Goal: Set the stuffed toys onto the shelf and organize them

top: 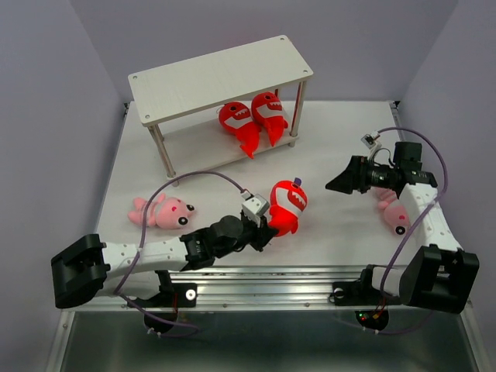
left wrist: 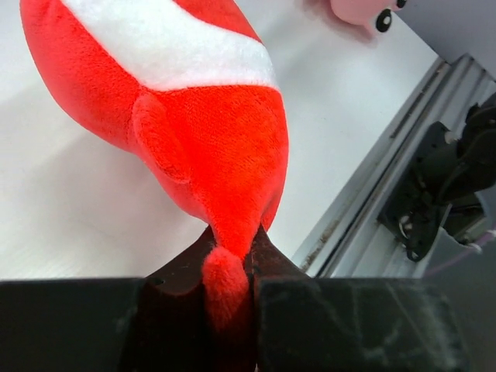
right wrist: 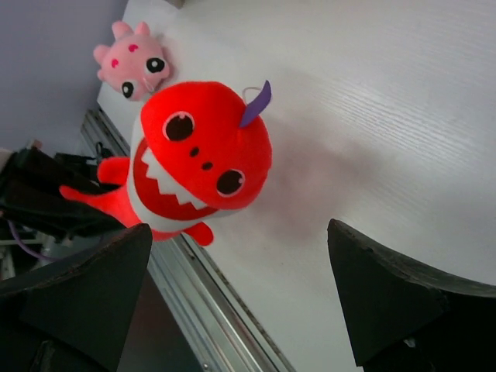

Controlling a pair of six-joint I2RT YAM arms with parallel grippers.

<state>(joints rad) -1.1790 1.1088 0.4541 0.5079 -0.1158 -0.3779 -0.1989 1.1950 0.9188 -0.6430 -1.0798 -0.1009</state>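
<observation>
The white two-tier shelf point(top: 221, 76) stands at the back; two red sharks point(top: 239, 122) point(top: 269, 114) lie on its lower tier. My left gripper point(top: 271, 231) is shut on the tail of a third red shark point(top: 288, 205), seen close in the left wrist view point(left wrist: 194, 132) and facing the right wrist camera point(right wrist: 198, 159). A pink striped toy point(top: 163, 211) lies on the table at the left, also in the right wrist view point(right wrist: 133, 63). A second pink toy point(top: 394, 214) lies under my right arm. My right gripper point(top: 335, 185) is open and empty, to the right of the held shark.
The metal rail point(top: 263, 277) runs along the table's near edge, also in the left wrist view point(left wrist: 372, 186). Grey walls close in the table's sides and back. A cable point(top: 205, 177) loops from the left arm across the table.
</observation>
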